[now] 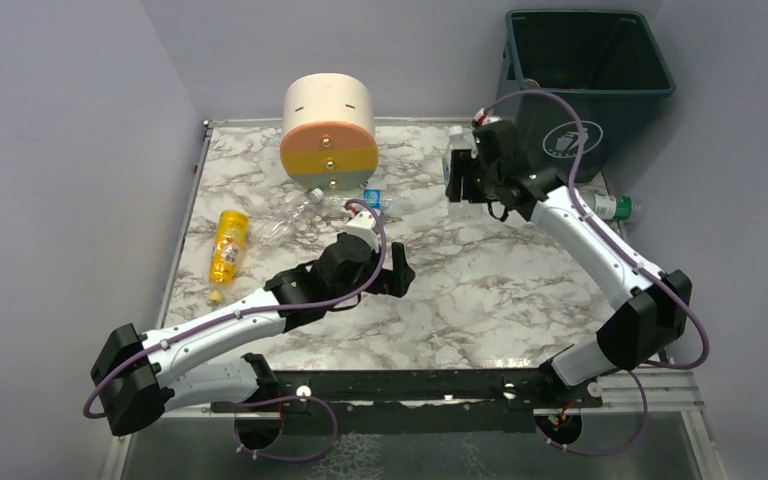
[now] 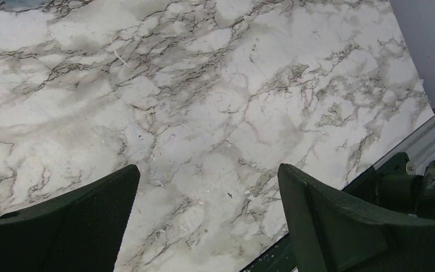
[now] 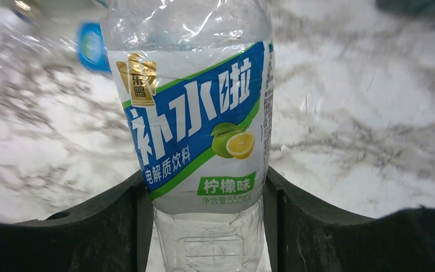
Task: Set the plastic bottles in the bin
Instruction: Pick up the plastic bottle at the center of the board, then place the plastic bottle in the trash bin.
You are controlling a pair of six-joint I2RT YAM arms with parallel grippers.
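1. Carrying looks to be the step in hand: the right hand (image 3: 204, 192) is clamped on a blue-labelled bottle (image 3: 195, 113), apparently held above the worktop (image 3: 362, 113).
2. The bin (image 1: 600, 130) stands near this hand, beyond it and to its right.
3. The next move calls for raising the bottle over the rim, then letting go.
4. The left hand (image 2: 208, 170) hangs spread and empty; an orange bottle (image 1: 228, 245) and clear bottles (image 1: 300, 208) lie to its left.
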